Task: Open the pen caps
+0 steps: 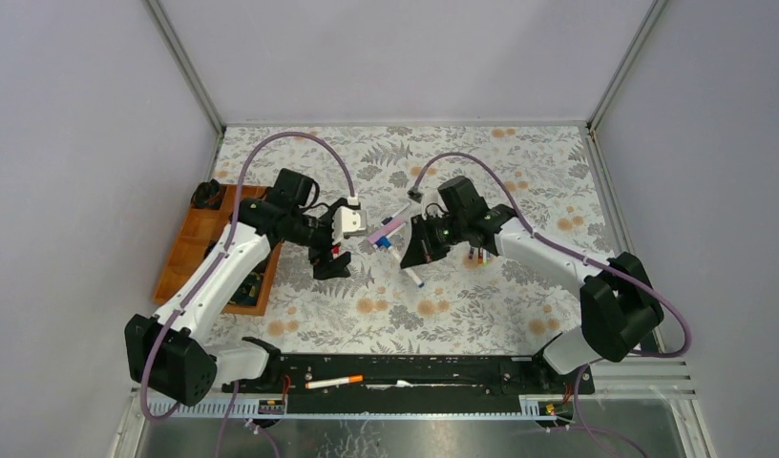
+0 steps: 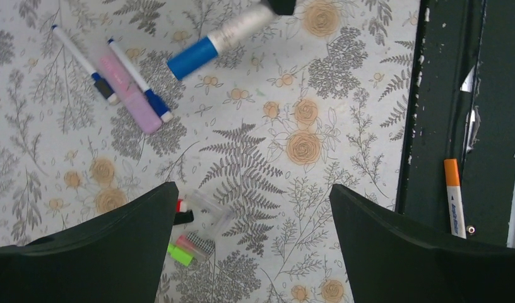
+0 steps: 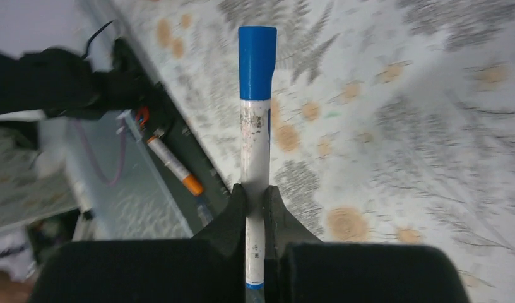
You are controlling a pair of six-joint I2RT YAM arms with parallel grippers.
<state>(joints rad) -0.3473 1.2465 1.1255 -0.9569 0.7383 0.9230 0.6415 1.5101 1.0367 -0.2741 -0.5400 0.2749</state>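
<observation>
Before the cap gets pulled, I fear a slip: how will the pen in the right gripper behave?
The pen looks rigid, unlikely to bend. Smooth and pinched near its tail by the right gripper, it may slip or swivel when the blue cap is tugged.

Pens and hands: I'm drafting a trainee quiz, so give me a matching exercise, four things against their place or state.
Things: 1 blue-capped pen; 2 orange-capped pen; 3 pink highlighter; 4 left hand.
States: A open, empty; B on the dark rail; C clamped in the right hand; D on the floral cloth between two slim pens.
Pairs: 1-C, 2-B, 3-D, 4-A.
</observation>
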